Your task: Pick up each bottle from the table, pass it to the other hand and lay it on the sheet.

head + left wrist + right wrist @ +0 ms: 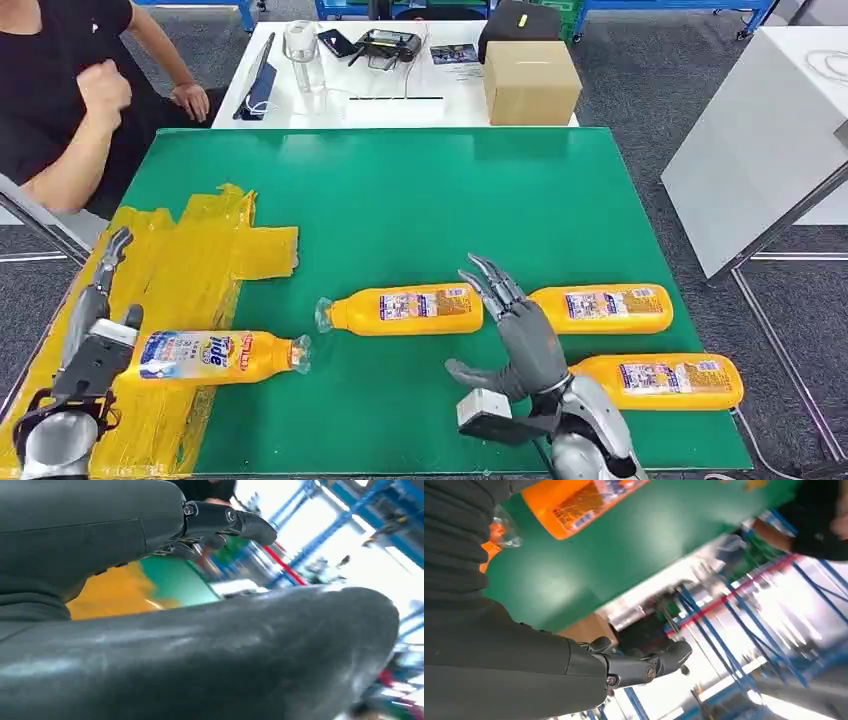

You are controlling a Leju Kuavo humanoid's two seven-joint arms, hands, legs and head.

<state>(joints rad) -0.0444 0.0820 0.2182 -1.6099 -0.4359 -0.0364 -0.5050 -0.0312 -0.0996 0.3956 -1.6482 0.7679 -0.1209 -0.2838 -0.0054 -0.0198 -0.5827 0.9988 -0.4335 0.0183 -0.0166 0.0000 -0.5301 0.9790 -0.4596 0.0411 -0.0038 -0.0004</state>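
Green table [420, 200]: bottle [215, 357] lies clear of left robot hand [95, 345].

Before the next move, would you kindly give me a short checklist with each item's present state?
1. Left hand clear of the base of a bottle: not gripping.
2. That bottle lies flat, base end on the yellow sheet, neck over the green mat: not ok.
3. Right hand open, holding nothing: ok.
4. Three bottles left on the mat: nearest within the right hand's reach: ok.
5. Person sits clear of the sheet: ok.
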